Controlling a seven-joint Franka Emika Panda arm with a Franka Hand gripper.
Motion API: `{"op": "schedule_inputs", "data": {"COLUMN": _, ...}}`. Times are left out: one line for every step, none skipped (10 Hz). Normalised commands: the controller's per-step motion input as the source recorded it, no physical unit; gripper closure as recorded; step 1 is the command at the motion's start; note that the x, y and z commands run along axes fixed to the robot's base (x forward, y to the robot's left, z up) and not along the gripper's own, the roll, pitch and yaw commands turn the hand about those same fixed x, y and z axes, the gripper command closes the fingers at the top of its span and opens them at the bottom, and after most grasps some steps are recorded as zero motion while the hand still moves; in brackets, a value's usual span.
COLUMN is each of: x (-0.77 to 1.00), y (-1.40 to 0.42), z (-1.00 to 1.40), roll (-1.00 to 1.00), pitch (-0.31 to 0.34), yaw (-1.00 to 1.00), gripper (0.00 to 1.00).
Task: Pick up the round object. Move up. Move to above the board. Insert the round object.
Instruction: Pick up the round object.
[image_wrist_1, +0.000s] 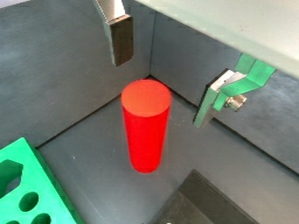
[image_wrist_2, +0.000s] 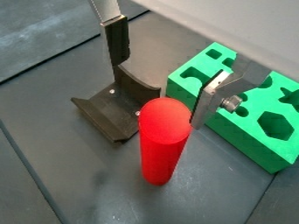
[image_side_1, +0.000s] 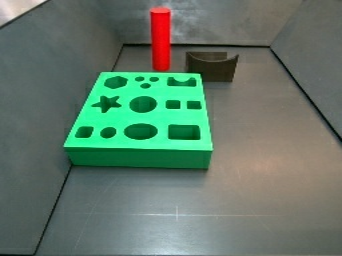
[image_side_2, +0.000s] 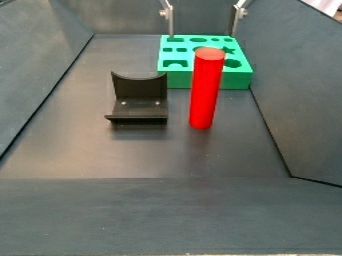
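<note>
Red cylinder (image_side_2: 205, 88) upright on the dark floor, untouched, seen whole in both side views (image_side_1: 160, 38). Gripper (image_wrist_2: 162, 71) above it with plates spread wide, one to each side of the cylinder's top, neither touching; nothing held. In both wrist views, cylinder top (image_wrist_1: 146, 98) between one finger (image_wrist_1: 121, 39) and the opposite finger (image_wrist_1: 218, 98), with clear gaps on both sides in only one of them. Only the finger tips visible at the upper edge of a side view (image_side_2: 202, 9), above the far end of the box. Green board (image_side_1: 143, 118) flat on the floor, with star, hexagon, round and square holes all open. Board close beside the cylinder in one side view (image_side_2: 205, 57), lying beyond it; a corner of it also visible in a wrist view (image_wrist_1: 30, 188). Dark block (image_side_2: 138, 97) with a curved cutout just beside the cylinder, apart from it, and near the board; also visible in a wrist view (image_wrist_2: 117, 107) behind the cylinder (image_wrist_2: 163, 140). In the side view showing the board from its front, block (image_side_1: 213, 63) and cylinder both beyond the board's far edge.
</note>
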Motion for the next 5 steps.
{"op": "schedule_inputs", "data": {"x": -0.45, "y": -0.08, "z": -0.27, "roll": 0.07, "pitch": -0.203, "yaw": 0.02, "gripper": 0.0}}
{"op": "schedule_inputs", "data": {"x": -0.35, "y": 0.0, "z": -0.36, "roll": 0.06, "pitch": -0.189, "yaw": 0.03, "gripper": 0.0}}
{"op": "schedule_inputs", "data": {"x": 0.02, "y": 0.0, "z": -0.42, "roll": 0.07, "pitch": -0.044, "yaw": 0.03, "gripper": 0.0}}
{"op": "schedule_inputs", "data": {"x": 0.08, "y": 0.0, "z": -0.3, "roll": 0.06, "pitch": 0.0, "yaw": 0.0, "gripper": 0.0}}
{"op": "schedule_inputs", "data": {"x": 0.04, "y": 0.03, "z": -0.33, "roll": 0.03, "pitch": 0.0, "yaw": 0.0, "gripper": 0.0}}
